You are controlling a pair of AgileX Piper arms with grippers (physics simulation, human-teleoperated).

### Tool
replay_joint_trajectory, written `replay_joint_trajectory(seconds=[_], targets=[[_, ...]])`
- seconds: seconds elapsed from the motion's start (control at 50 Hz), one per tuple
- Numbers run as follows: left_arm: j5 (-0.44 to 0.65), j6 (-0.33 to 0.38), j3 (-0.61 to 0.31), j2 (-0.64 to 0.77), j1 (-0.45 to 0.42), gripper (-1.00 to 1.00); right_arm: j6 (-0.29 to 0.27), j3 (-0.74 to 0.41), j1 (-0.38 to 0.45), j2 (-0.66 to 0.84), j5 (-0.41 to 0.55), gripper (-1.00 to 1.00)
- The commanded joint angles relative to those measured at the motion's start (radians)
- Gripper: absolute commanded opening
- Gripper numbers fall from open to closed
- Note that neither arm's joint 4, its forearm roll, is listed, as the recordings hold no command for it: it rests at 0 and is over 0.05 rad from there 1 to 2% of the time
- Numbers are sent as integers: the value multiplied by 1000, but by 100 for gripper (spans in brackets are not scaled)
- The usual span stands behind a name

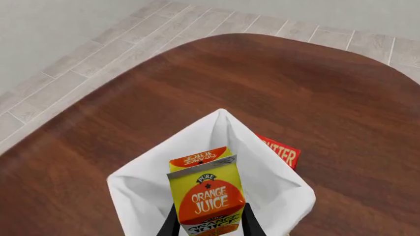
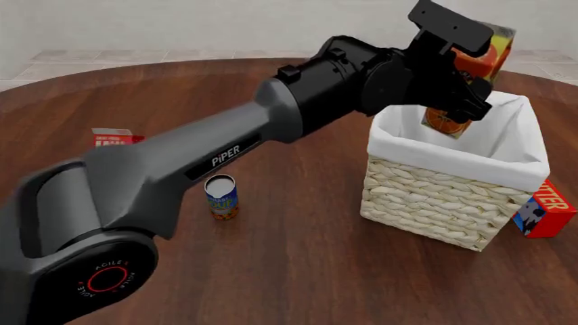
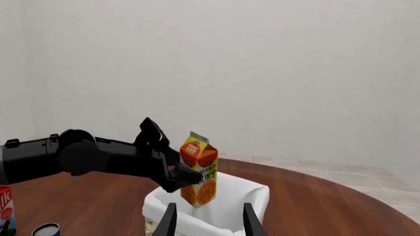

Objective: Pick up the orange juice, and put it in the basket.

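The orange juice (image 1: 208, 195) is a yellow and orange gable-top carton. My left gripper (image 1: 211, 219) is shut on its sides and holds it upright in the air. In the front view the orange juice (image 2: 492, 51) hangs over the basket (image 2: 434, 196), a pale wicker square with white cloth lining, and its lower end dips level with the rim. My left gripper (image 2: 459, 95) is plainly visible at the end of its arm there. From the right wrist view, the orange juice (image 3: 198, 172) stands above the basket (image 3: 249, 194), and my right gripper (image 3: 210, 221) is open, apart from both.
A red butter box (image 2: 543, 213) lies against the basket's right side. A small blue can (image 2: 221, 196) stands left of the basket. A red-and-white carton (image 2: 113, 140) lies at the far left. The left arm (image 2: 235, 152) stretches across the table's middle.
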Motion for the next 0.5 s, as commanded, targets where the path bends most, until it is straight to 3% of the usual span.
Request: replay_joint_trajectory(seconds=[0.02,0.5], targets=[[-3,12,-38,32,-7,-100,3,18,0,0,-11,100],[-23,2,-28,61,-7,-100,11,36,-5,0,-24,100]])
